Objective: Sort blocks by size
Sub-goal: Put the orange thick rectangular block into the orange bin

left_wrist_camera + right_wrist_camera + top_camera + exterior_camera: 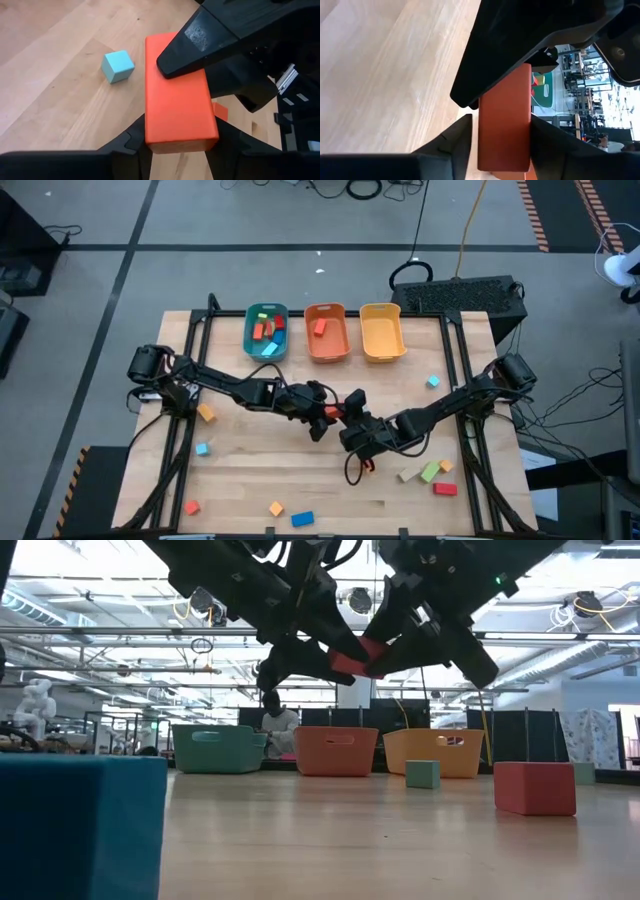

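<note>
Tools meet above the middle of the tabletop [250, 480]: the left tool [330, 416] and right tool [348, 420] both clamp one red block [177, 102], held in the air, in front of the orange bin [327, 340]. Other blocks lie scattered around it, including a light blue cube [117, 66] nearby.

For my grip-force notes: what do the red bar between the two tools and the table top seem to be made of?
The red bar, held between the left tool and the right tool, looks like painted wood: matte, even colour, crisp edges; the paint hides any grain. The table top looks like light wood planks, with visible grain and seams.
</note>
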{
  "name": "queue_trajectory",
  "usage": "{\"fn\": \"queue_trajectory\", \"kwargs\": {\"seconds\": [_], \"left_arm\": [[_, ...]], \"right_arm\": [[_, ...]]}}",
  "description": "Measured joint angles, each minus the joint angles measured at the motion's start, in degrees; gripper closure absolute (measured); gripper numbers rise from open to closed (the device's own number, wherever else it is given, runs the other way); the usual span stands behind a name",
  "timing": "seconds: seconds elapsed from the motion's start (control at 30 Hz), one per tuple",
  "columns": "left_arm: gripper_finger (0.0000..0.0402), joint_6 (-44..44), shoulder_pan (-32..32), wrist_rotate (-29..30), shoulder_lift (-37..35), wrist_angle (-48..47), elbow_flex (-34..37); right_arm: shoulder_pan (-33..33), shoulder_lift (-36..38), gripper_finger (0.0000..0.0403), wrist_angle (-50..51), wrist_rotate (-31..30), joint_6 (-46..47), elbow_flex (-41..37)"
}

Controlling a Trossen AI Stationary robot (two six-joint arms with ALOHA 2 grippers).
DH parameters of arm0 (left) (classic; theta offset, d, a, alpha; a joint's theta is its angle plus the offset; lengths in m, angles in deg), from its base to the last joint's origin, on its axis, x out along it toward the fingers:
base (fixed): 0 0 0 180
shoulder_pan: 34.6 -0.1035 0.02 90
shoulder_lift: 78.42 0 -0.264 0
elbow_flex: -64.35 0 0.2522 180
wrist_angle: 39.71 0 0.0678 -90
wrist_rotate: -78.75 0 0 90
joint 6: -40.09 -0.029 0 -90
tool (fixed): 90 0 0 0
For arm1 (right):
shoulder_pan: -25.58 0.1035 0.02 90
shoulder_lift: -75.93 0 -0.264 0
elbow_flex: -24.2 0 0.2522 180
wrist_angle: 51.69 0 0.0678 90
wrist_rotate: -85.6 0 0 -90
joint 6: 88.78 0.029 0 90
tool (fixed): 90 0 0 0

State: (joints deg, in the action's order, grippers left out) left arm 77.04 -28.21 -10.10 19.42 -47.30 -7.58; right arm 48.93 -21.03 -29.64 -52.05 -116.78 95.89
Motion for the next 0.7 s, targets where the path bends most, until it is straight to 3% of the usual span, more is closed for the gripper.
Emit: {"fn": "queue_trajectory", "kwargs": {"seconds": [0.1,0.27,0.5,0.7], "left_arm": [[0.0262,-0.27,-0.06,0.17,0.0,-0.04,-0.04],[0.0262,-0.46,-1.25,0.83,-0.2,-1.41,-0.22],[0.0262,-2.73,-4.86,0.81,-1.83,-2.86,-0.22],[0.0262,-7.11,-10.93,1.01,-5.58,-4.94,-0.22]], "right_arm": [[0.02,-0.05,0.0219,0.59,-0.65,1.16,0.0],[-0.24,0.2,0.0193,5.92,-8.59,9.52,-0.13],[-2.85,5.03,0.0191,20.72,-3.25,27.66,-0.13],[-3.85,8.71,0.0192,27.72,-1.41,34.63,-0.13]]}}
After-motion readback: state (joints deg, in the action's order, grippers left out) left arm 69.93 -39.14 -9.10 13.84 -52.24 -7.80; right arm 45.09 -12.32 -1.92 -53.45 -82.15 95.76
